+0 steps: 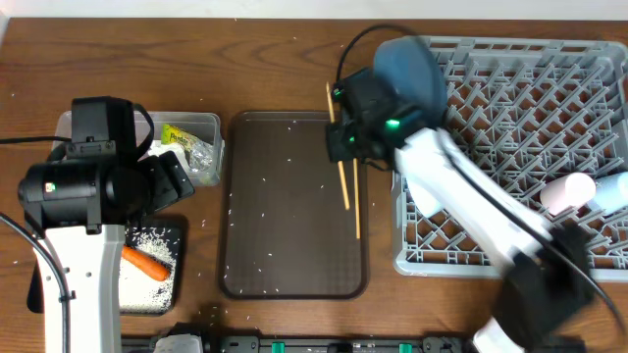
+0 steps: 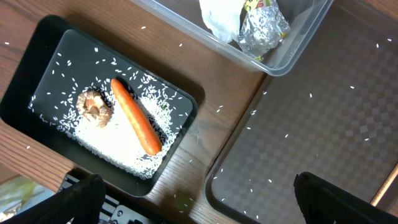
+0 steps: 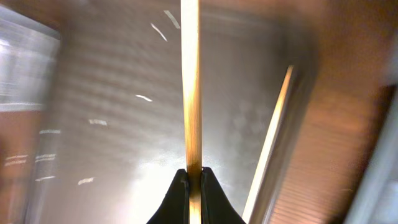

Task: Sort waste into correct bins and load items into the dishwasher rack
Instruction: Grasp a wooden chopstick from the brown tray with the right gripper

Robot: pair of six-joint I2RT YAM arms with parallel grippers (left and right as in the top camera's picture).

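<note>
My right gripper [image 1: 343, 147] [image 3: 194, 180] is shut on one thin wooden chopstick [image 1: 343, 188] [image 3: 189, 93] over the right side of the brown serving tray. The second chopstick [image 1: 357, 211] [image 3: 270, 143] lies beside it along the tray's right rim. My left gripper [image 2: 199, 208] is open and empty above the table between the black tray [image 1: 179, 235] [image 2: 37, 56] and the serving tray. The black tray holds the carrot [image 1: 145, 262] [image 2: 134, 115], brown lump [image 2: 93, 106] and rice [image 2: 121, 140]. The clear tub [image 1: 211, 126] [image 2: 292, 53] holds the wrapper [image 1: 179, 133], white paper [image 2: 221, 18] and foil [image 2: 261, 28].
The dark brown serving tray [image 1: 294, 206] [image 2: 323, 112] sits mid-table, strewn with rice grains. The grey rack [image 1: 520, 127] stands at the right with the blue plate [image 1: 412, 69] on edge, and the pink cup [image 1: 569, 191] and light blue cup [image 1: 613, 191]. The light blue bowl is partly visible.
</note>
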